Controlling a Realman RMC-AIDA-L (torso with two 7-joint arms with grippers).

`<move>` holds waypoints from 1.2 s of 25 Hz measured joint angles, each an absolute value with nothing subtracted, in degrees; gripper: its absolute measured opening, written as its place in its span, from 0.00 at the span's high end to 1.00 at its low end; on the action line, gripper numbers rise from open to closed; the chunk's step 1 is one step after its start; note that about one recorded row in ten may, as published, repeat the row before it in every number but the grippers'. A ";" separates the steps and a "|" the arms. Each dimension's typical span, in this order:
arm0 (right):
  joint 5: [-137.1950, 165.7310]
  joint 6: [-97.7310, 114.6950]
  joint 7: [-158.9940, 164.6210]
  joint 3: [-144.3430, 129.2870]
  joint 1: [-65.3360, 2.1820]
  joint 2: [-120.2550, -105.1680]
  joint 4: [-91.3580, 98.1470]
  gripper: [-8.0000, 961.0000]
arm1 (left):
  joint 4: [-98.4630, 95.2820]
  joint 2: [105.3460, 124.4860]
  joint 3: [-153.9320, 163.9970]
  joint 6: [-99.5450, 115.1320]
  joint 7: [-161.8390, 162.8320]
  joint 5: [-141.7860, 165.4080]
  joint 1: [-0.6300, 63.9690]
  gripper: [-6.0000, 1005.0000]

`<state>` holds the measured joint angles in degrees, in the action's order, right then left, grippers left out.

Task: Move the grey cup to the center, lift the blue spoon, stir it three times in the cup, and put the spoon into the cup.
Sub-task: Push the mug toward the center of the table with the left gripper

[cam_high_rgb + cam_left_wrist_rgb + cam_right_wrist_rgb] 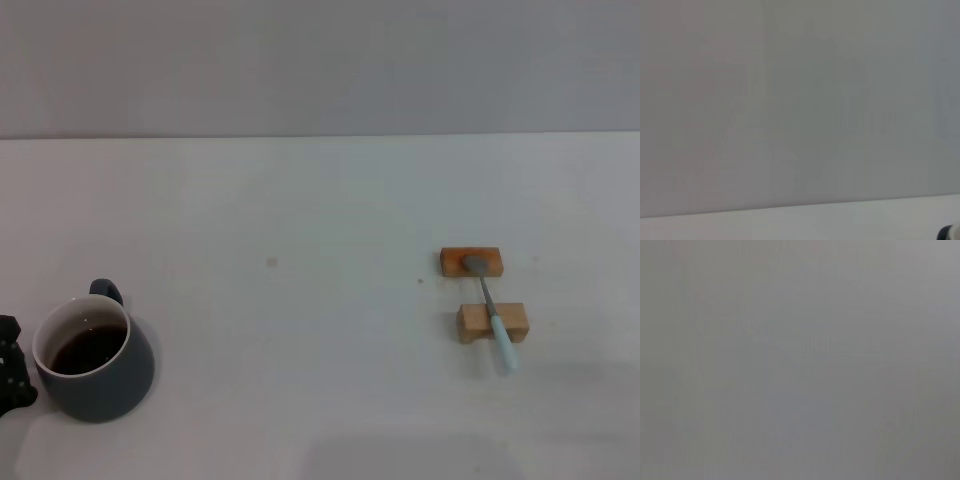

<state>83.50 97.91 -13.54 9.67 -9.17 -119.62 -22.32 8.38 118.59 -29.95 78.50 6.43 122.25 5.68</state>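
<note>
The grey cup (pixel 95 362) sits on the white table (pixel 300 300), far to the left of the two wooden blocks (pixel 471 262), handle turned away from the robot, and it holds a dark liquid. Just left of the cup, touching or nearly touching its wall, a black part of the left gripper (pixel 12 365) shows at the frame edge; whether its fingers are open or closed cannot be told. The right gripper is not in view, and its wrist camera shows only a blank grey surface.

The blue spoon (pixel 489 310) lies across the blocks, its metal bowl on the farther block, its neck bridging the gap to the nearer block (pixel 492 322), and its pale handle overhanging toward the robot.

The cup is likely ceramic: stiff, fairly heavy with liquid, smooth-sided and breakable. A grip across the rounded body below the rim looks sounder than the small loop handle, and it should be slid or carried level so nothing spills. The spoon looks light, rigid and thin; raised off the table, its overhanging handle end offers the best hold, though it may pivot on the blocks if nudged.
</note>
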 joint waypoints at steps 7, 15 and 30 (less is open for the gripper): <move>83.49 97.91 -13.54 9.67 -9.53 -119.55 -22.32 0.31 | 10.09 118.47 -28.46 78.78 6.41 122.25 5.79 0.97; 83.49 97.91 -13.54 9.67 -9.86 -119.53 -22.32 0.31 | 11.42 118.46 -26.46 78.88 6.41 122.25 6.31 0.96; 83.49 97.91 -13.54 9.67 -9.78 -119.53 -22.32 0.31 | 12.81 118.45 -22.65 78.79 6.73 122.28 7.12 0.95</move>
<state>83.49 97.91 -13.54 9.67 -9.78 -119.53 -22.32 12.81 118.45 -22.65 78.79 6.73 122.28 7.12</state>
